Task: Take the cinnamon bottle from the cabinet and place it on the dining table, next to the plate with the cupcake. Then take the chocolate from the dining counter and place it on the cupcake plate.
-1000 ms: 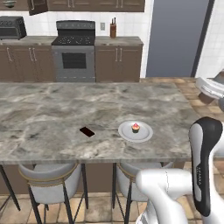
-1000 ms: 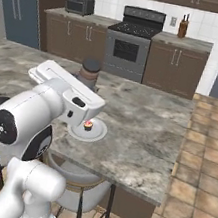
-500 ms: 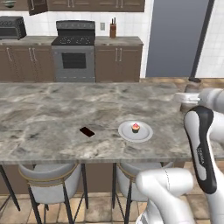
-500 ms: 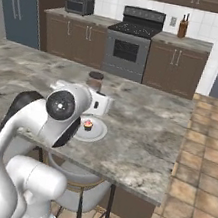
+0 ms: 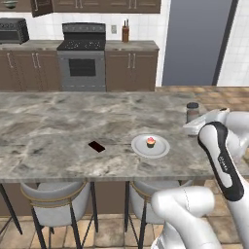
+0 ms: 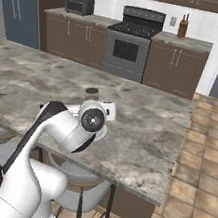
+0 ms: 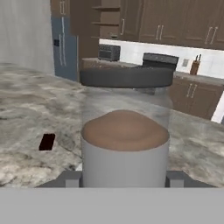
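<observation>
Swinging in from the right edge of the left base view, the gripper (image 5: 194,127) now carries the bottle (image 5: 193,112) near the plate (image 5: 151,146), closer than a second ago. In the right base view, bottle (image 6: 91,96) stands frame centre. In the hand view, jaws clamp the bottle (image 7: 125,140); chocolate (image 7: 47,141) sits left. Placement looks next.

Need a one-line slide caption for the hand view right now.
Pincer shut on the cinnamon bottle, upright over the marble table, chocolate lying beyond.

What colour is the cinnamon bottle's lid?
Dark grey; the cinnamon bottle's lid shows best in the hand view.
</observation>
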{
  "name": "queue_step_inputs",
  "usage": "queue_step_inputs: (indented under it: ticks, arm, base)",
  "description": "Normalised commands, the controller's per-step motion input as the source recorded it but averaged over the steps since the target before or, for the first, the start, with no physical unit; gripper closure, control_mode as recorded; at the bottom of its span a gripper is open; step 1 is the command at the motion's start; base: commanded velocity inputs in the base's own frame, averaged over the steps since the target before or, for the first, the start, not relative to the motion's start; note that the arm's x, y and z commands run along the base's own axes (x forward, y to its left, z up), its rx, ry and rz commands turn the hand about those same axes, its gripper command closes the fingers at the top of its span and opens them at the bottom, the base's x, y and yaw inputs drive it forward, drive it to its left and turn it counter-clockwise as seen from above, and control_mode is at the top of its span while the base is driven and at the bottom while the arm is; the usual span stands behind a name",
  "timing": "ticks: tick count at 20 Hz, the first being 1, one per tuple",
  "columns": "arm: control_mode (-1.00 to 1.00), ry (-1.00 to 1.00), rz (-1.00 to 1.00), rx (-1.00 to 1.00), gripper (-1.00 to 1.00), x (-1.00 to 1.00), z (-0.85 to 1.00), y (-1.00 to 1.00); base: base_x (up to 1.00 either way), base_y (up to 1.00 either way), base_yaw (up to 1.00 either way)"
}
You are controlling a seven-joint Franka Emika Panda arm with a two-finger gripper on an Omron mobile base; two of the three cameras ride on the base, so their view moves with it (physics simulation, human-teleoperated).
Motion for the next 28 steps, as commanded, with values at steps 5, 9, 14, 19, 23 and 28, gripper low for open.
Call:
queue_step_inputs:
  ticks: [5, 9, 14, 19, 23, 28]
  arm:
    - [-1.0, 0.01, 0.46, -0.02, 1.0, 0.41, -0.45, -0.21]
    - [-1.0, 0.02, 0.26, 0.01, 1.0, 0.55, -0.23, -0.5]
    - [-1.0, 0.11, 0.11, 0.07, 1.0, 0.43, -0.3, -0.51]
    - [-1.0, 0.04, 0.09, 0.03, 1.0, 0.39, -0.65, -0.08]
    - [-1.0, 0.05, 0.09, 0.07, 1.0, 0.39, -0.66, 0.0]
    - [-1.0, 0.02, 0.03, 0.11, 1.0, 0.36, -0.63, 0.01]
  base:
    - [0.0, 0.0, 0.0]
    - [0.0, 0.0, 0.0]
    - [0.0, 0.0, 0.0]
    - [0.0, 0.0, 0.0]
    - [0.0, 0.0, 0.0]
    - [0.0, 0.0, 0.0]
